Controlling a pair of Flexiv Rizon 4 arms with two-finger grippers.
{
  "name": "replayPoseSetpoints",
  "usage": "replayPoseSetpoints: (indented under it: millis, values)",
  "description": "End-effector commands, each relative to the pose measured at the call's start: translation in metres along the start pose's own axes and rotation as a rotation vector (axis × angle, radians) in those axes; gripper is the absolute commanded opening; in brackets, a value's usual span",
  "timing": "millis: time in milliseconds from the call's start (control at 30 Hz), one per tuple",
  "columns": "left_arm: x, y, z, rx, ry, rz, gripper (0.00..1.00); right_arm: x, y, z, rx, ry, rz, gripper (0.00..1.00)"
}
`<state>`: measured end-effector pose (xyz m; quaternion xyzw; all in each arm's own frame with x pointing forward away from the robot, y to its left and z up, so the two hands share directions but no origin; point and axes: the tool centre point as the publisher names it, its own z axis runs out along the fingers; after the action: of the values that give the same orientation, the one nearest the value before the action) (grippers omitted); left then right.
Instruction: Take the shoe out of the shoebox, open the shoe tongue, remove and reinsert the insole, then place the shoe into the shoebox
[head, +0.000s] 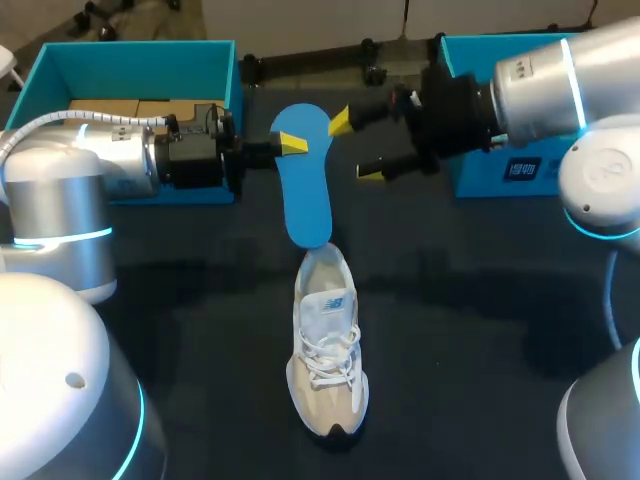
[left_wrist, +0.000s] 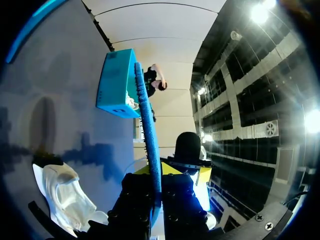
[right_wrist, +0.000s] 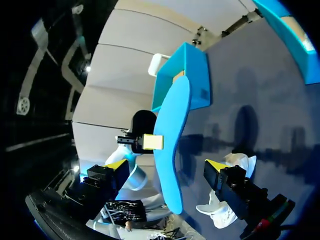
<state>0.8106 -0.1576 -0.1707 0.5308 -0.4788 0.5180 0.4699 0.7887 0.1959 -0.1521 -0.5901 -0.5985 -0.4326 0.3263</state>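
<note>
just past the shoe (head: 328, 345) at 12 o'clock: holding the blue insole (head: 308, 185) up with the left gripper (head: 292, 145), clamped tight on its 9 o'clock edge. got the right gripper (head: 356, 148) at 3 o'clock, spread wide, gripping nothing. shoe toe pointing 6 o'clock, shoebox (head: 60, 62) off at 10.

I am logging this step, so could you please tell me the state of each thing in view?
left tool, shut on the insole.
right tool, open, holding nothing.
insole, out of the shoe, held in the air.
shoe, on its sole on the table, outside the shoebox.
shoebox, open, no shoe inside.
second blue box, open, partly hidden by the right arm.
</note>
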Motion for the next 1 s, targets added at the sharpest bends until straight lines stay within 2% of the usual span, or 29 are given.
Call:
replayPoseSetpoints:
  millis: [33,133,267,367,500,567,600,667,800,1000]
  values:
    - [0.0,0.001,0.0,0.0,-0.003,0.0,0.0,-0.005,0.0,0.007,0.003,0.082,-0.006,1.0]
    - [0.0,0.001,0.0,0.0,-0.003,0.0,0.0,-0.007,0.001,0.008,0.001,0.089,0.002,1.0]
    - [0.005,-0.008,-0.01,0.079,0.038,0.235,0.0,-0.007,0.001,0.008,0.001,0.089,0.002,1.0]
    - [0.01,-0.013,-0.015,0.102,0.04,0.387,0.0,-0.007,0.001,0.008,0.001,0.089,0.002,1.0]
    - [0.019,-0.017,-0.022,0.098,0.042,0.588,0.0,-0.007,0.001,0.008,0.001,0.089,0.002,1.0]
    - [0.018,-0.018,-0.023,0.099,0.029,0.664,0.0,-0.007,0.001,0.008,0.001,0.089,0.002,1.0]
    - [0.017,-0.019,-0.024,0.101,0.032,0.766,0.0,-0.007,0.001,0.008,0.001,0.089,0.002,1.0]
    - [0.016,-0.02,-0.024,0.076,0.023,0.834,0.0,-0.007,0.001,0.008,0.001,0.089,0.002,1.0]
    - [0.007,-0.027,-0.021,0.058,-0.03,1.191,0.0,-0.007,0.001,0.008,0.001,0.089,0.002,1.0]
    - [0.007,-0.027,-0.021,0.058,-0.03,1.191,0.0,-0.007,0.001,0.008,0.001,0.089,0.002,1.0]
